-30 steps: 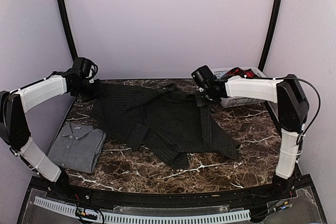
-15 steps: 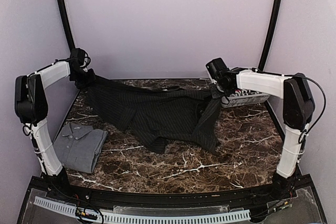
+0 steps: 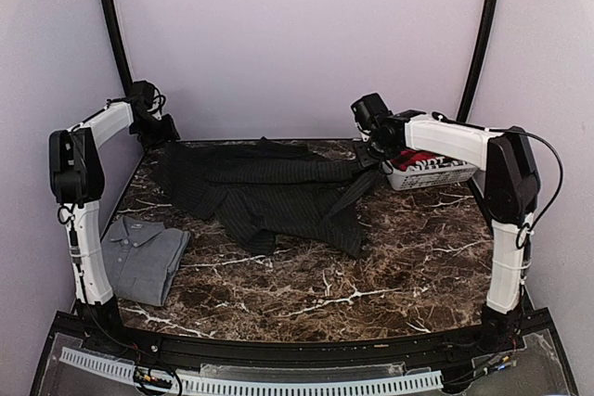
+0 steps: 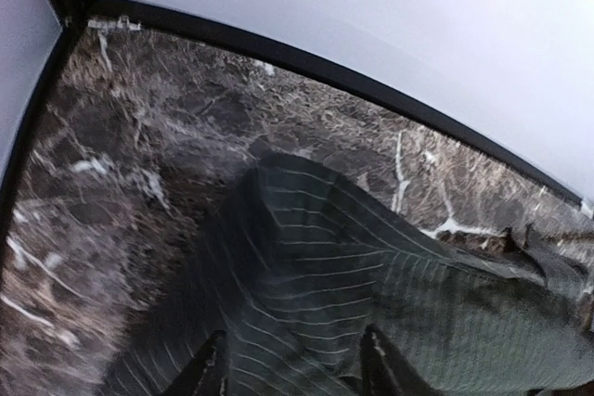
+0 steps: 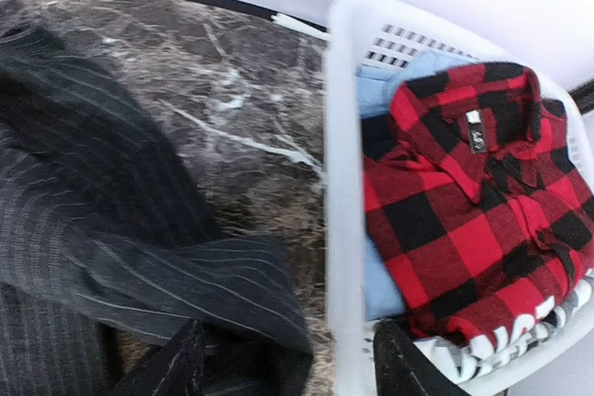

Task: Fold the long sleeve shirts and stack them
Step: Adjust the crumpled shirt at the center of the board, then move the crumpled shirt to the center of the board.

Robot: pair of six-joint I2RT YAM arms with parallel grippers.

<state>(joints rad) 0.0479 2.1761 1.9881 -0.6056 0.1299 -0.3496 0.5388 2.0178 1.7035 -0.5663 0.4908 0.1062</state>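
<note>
**Pinstriped shirt laid out, folding not yet begun**

The marble table carries the black pinstriped shirt, which lies rumpled and stretched crosswise to the left of the white basket. One sleeve end is just beside the basket's wall. The grey shirt sits folded, well apart from the basket, toward the near left. The plaid shirt lies inside the basket. The right gripper hovers over the sleeve beside the basket, jaws spread, pinching nothing. The left gripper, over the shirt's end farthest from the basket, is likewise spread. The next move likely calls for smoothing the shirt, then gripping a sleeve to fold it inward.
</note>
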